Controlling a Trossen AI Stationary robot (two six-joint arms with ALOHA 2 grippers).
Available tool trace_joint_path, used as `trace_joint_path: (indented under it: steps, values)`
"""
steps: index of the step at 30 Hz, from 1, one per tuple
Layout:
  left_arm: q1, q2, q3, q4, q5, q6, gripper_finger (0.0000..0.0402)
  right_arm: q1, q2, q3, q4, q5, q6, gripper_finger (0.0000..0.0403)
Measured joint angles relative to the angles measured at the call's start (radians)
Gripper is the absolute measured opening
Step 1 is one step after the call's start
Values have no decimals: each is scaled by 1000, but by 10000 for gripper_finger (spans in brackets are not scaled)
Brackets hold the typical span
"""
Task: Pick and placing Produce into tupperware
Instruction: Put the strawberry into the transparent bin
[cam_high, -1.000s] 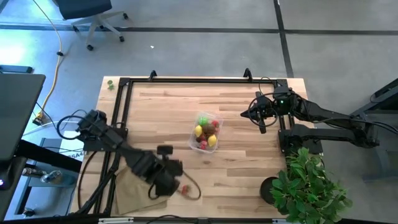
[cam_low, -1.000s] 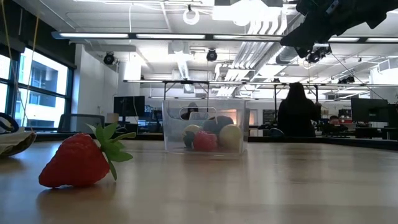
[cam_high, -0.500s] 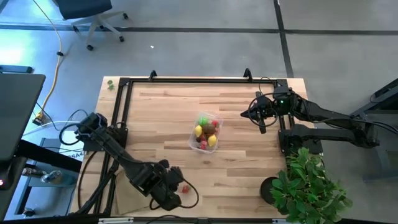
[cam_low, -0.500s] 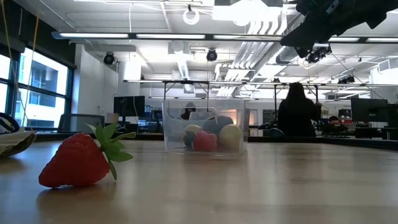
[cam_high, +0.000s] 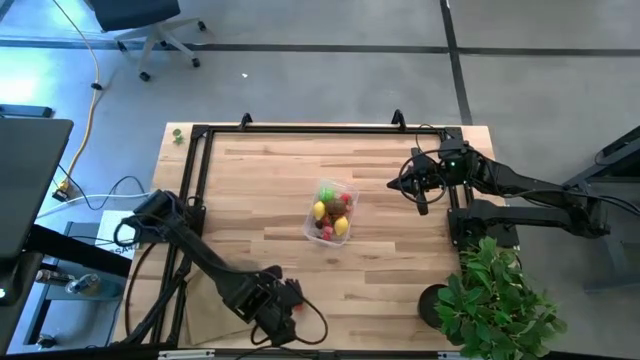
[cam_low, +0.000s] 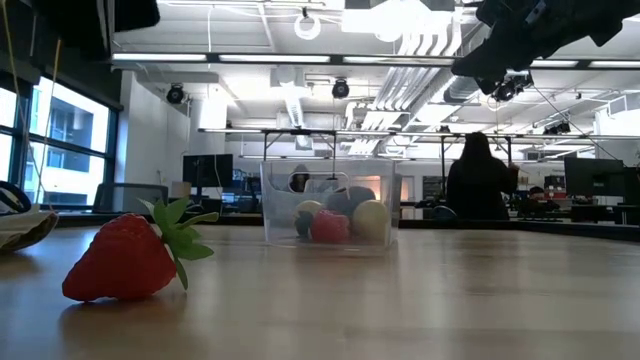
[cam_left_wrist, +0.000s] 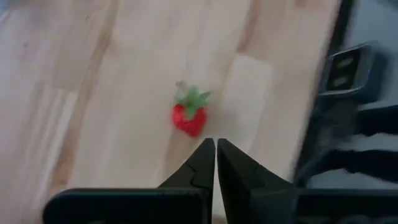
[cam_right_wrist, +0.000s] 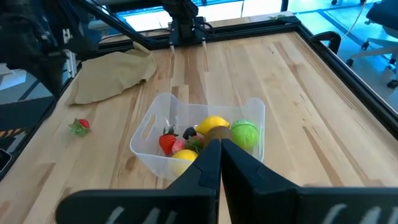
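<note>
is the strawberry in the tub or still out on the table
Out. The strawberry lies on the bare table, apart from the tupperware, with the left gripper shut above it.

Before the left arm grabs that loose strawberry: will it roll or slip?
The strawberry lies on its side on bare wood, probably stable. Its tapered body may squirt from a pinch. Left gripper is shut above it.

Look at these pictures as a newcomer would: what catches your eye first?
A red strawberry lies alone on the wooden table, near its front edge, with the left gripper shut just above it. At the table's middle stands a clear tub of bright fruit. The right gripper waits shut beside that tub.
</note>
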Motion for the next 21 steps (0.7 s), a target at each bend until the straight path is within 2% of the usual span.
trace_joint_path:
  steps: [4, 12, 15, 21]
  values:
    - [12, 12, 1, 8, 9, 40, 32, 0, -1, 0, -8, 0, 0, 5]
    - [17, 50, 0, 21, 23, 14, 130, 0, 0, 0, -16, 0, 0, 5]
    - [15, 63, -3, 5, 22, -11, 154, 0, 0, 0, -17, 0, 0, 5]
    - [15, 108, -1, 25, 23, -155, 183, 0, 0, 0, -29, 0, 0, 5]
